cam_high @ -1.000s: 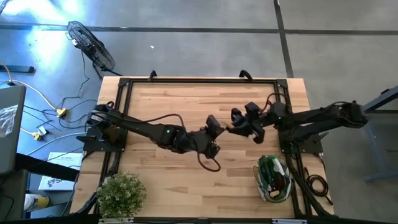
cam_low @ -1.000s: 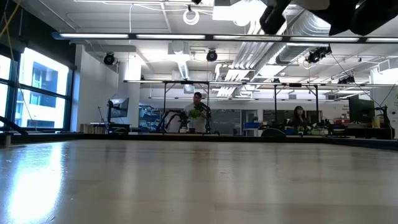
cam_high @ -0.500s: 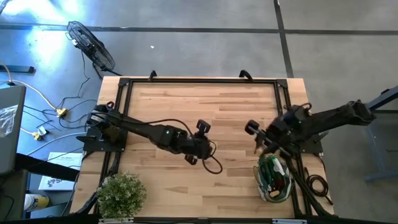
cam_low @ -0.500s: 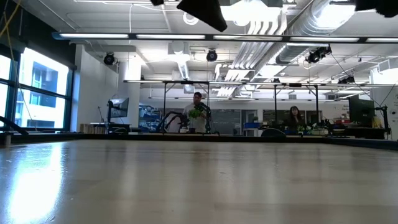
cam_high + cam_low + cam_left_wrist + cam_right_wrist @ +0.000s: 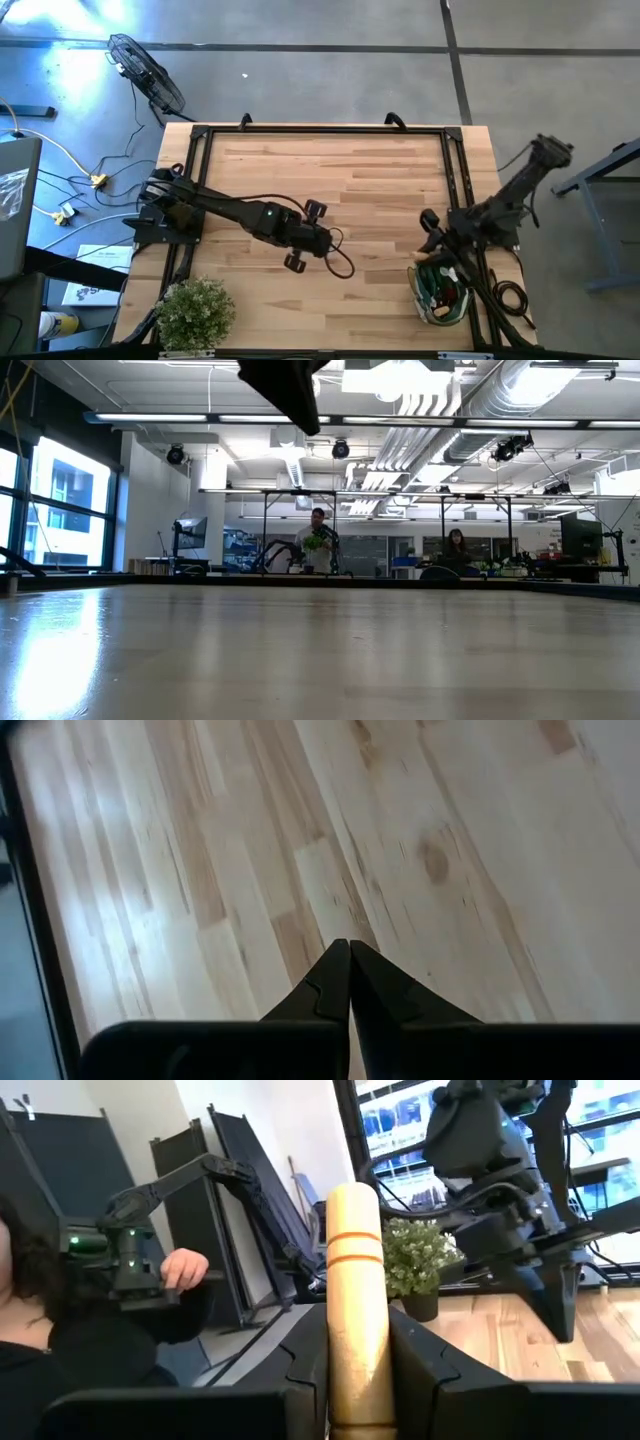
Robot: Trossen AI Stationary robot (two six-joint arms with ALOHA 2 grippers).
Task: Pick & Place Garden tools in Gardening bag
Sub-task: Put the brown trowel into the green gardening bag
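Right gripper [image 5: 355, 1370] clamps a pale wooden tool handle [image 5: 354, 1280] ringed by two orange bands, held just above the olive gardening bag [image 5: 440, 285] at the bench's [image 5: 330, 180] front right corner. Left gripper [image 5: 344, 985] pinched together, empty, mid-bench.

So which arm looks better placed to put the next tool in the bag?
The right one, probably. Its pincer grips a wooden tool handle and hangs beside the gardening bag at the table's corner. The left pincer is shut, empty, over bare wood mid-table.
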